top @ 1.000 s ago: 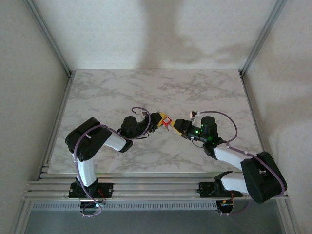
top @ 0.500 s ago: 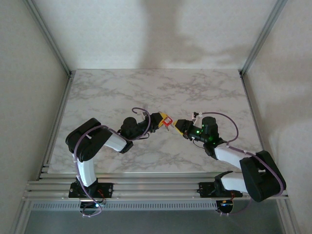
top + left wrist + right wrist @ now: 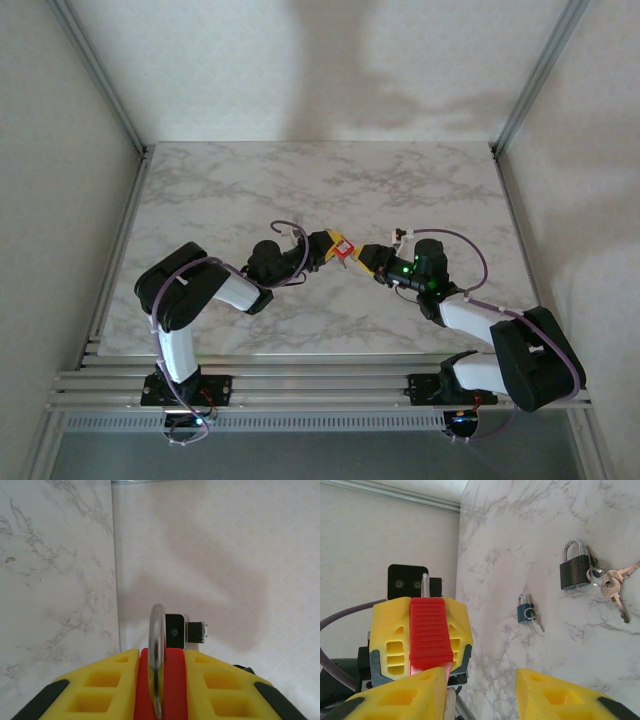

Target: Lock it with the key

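My left gripper [image 3: 330, 244] is shut on a red padlock [image 3: 341, 248] and holds it above the table's middle. In the left wrist view the yellow fingers [image 3: 110, 680] press the red body [image 3: 175, 680] from both sides, with the silver shackle [image 3: 157, 627] pointing away. My right gripper [image 3: 365, 257] faces it from the right, open and empty. In the right wrist view its jaws [image 3: 480, 677] stand wide apart, and the left one overlaps the red padlock [image 3: 426, 630]. A key for the red padlock is out of view.
A black padlock [image 3: 576, 569] with a ring of keys [image 3: 612, 587] lies on the marble table [image 3: 520, 530]. A small blue padlock [image 3: 524, 611] with its own key lies nearer. A wall borders the marble on the left. Grey frame posts [image 3: 100, 75] flank the table.
The right gripper has crept slightly left toward the red padlock and its jaws have narrowed a touch. The left arm holds still.
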{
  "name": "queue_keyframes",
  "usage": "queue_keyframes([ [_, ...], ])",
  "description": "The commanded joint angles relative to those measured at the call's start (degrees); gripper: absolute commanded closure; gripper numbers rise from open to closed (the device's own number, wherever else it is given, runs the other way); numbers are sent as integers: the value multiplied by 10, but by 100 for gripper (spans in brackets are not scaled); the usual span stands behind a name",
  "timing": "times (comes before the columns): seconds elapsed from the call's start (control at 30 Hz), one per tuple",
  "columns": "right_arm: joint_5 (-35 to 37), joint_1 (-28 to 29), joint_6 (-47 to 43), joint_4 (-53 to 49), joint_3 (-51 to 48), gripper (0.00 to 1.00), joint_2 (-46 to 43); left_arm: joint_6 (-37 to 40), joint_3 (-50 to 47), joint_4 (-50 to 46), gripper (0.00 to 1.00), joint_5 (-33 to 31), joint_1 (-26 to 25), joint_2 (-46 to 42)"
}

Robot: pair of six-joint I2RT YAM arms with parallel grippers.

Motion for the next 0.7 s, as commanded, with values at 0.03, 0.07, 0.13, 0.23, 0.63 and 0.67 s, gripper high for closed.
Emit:
queue_keyframes([
  [0.03,-25,-1,-5,26,2,60,4,-10,0,47,100,9,-5,8],
  [0.07,-26,0,-6,27,2,60,5,-11,2,46,100,10,-5,8],
  [0.13,-30,2,-9,29,3,60,7,-11,2,45,100,10,-5,8],
  [0.23,-33,7,-14,29,6,60,5,-11,3,43,100,11,-5,10],
  [0.63,-34,25,-29,22,14,60,8,-13,3,41,100,10,-5,12],
  [0.67,-35,26,-31,21,14,60,7,-13,3,41,100,10,-5,12],
])
